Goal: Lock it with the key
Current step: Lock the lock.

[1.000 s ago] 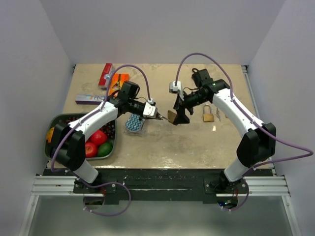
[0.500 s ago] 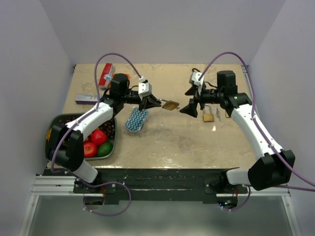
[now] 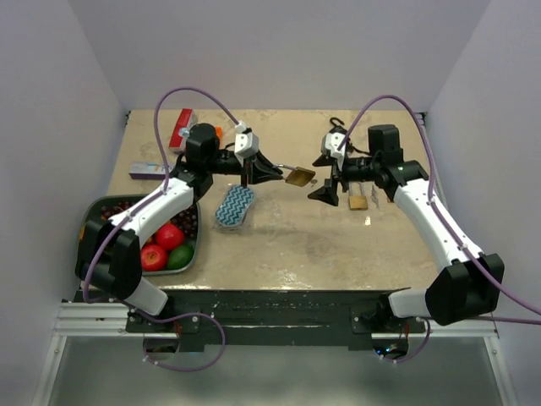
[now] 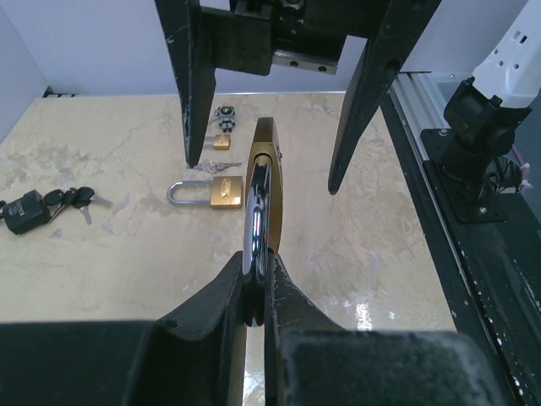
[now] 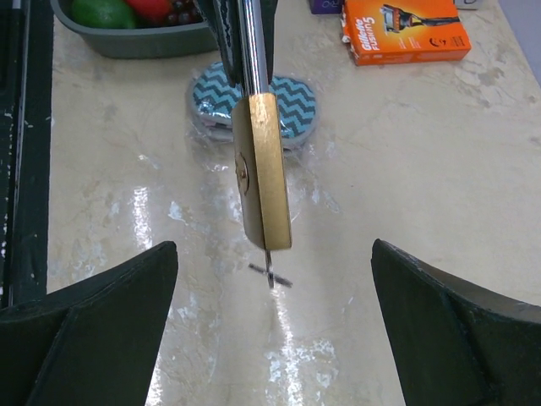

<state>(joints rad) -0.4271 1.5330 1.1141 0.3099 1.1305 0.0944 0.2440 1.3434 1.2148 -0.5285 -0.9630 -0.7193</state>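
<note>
My left gripper [image 3: 279,172] is shut on the steel shackle of a brass padlock [image 3: 297,178] and holds it in the air above the table's middle. In the left wrist view the shackle [image 4: 256,211] is pinched between my fingertips, with the brass body pointing away. A thin key [image 5: 269,272] sticks out of the padlock's [image 5: 264,169] bottom end. My right gripper [image 3: 326,178] faces that end, wide open. Its fingers [image 5: 110,321] stand on either side of the key without touching it.
A second brass padlock [image 3: 358,201] lies on the table right of my right gripper. A small padlock with keys [image 4: 221,141] lies right of it, and a black lock with keys [image 4: 25,211] lies further back. A zigzag pouch [image 3: 234,205], a fruit tray [image 3: 91,213] and boxes [image 3: 180,127] sit left.
My left gripper has carried the padlock away from the near side. My right arm has moved up and a little to the right, still in front of the key end.
</note>
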